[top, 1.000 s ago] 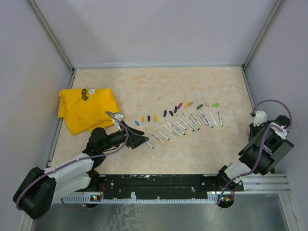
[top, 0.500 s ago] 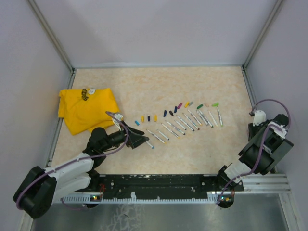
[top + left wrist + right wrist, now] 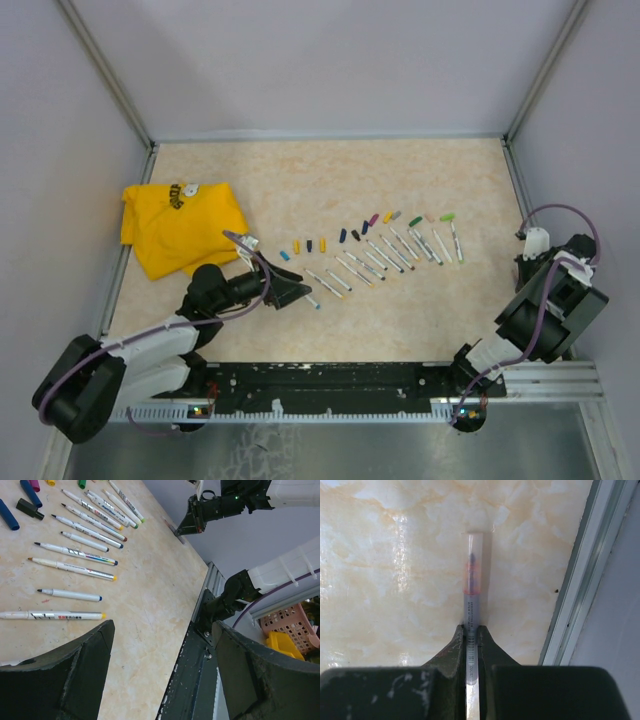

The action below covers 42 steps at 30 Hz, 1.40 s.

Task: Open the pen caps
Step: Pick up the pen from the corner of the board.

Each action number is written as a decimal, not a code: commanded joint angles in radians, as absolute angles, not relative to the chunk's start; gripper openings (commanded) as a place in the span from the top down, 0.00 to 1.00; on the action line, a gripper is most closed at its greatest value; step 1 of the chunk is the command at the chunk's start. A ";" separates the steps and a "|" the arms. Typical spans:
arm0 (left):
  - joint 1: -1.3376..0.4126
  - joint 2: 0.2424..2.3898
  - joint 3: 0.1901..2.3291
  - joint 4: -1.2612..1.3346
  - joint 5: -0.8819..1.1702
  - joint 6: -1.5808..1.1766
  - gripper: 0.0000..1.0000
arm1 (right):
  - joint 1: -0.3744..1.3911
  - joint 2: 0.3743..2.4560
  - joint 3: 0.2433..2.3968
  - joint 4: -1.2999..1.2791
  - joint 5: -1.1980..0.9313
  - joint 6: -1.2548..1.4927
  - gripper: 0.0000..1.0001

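Note:
A slanted row of small coloured pen caps point(image 3: 345, 236) lies mid-table, with a row of thin whitish pens point(image 3: 385, 256) just in front of it. The left wrist view shows those pens point(image 3: 75, 552) and a few caps point(image 3: 7, 515). My left gripper point(image 3: 287, 292) point(image 3: 162, 627) stands open and empty, well above the table at the left end of the rows. My right gripper point(image 3: 524, 262) point(image 3: 471, 630) is by the table's right edge, shut on a pen barrel point(image 3: 471, 610). A clear cap point(image 3: 474, 560) covers that pen's tip, and the pen lies flat on the table.
A crumpled yellow cloth point(image 3: 180, 225) lies at the left. Grey walls and metal frame strips point(image 3: 585, 580) border the table. The black base rail point(image 3: 330, 380) runs along the near edge. A pink basket point(image 3: 290, 625) sits beyond the rail.
The right wrist has shifted slightly left by the right edge. The left arm has barely moved and stays open.

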<state>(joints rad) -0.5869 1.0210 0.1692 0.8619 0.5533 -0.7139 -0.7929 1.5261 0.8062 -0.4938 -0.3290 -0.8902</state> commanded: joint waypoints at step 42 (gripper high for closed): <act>-0.650 1.258 0.052 1.449 0.377 -0.831 0.18 | 0.282 1.227 0.974 -0.598 -0.865 -0.487 1.00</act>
